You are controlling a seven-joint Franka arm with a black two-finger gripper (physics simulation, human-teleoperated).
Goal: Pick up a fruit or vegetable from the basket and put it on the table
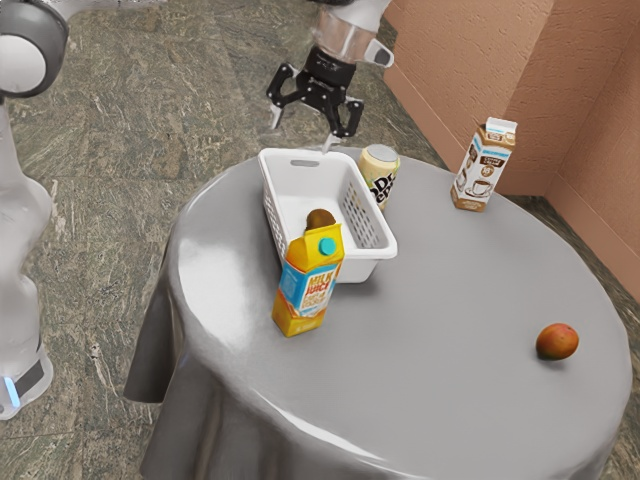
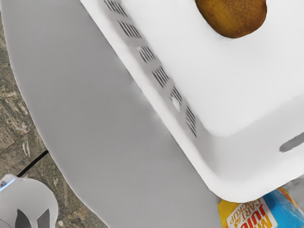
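My gripper [image 1: 303, 130] hangs above the far rim of the white basket [image 1: 289, 205], fingers spread wide with nothing between them. In the exterior view a brown fruit [image 1: 320, 217] lies inside the basket, partly hidden by the juice carton in front. The wrist view has the brownish-yellow fruit [image 2: 232, 17] on the floor of the basket [image 2: 223, 76], cut off by the picture's border. A reddish-orange fruit [image 1: 557, 342] rests on the grey table [image 1: 430, 330], well apart from the basket.
A yellow juice carton [image 1: 308, 282] stands against the basket's near end, also seen as a carton top [image 2: 251, 213]. Beside the basket is a beige can [image 1: 379, 175]; a brown-and-white carton [image 1: 484, 165] stands farther off, toward the exterior view's right.
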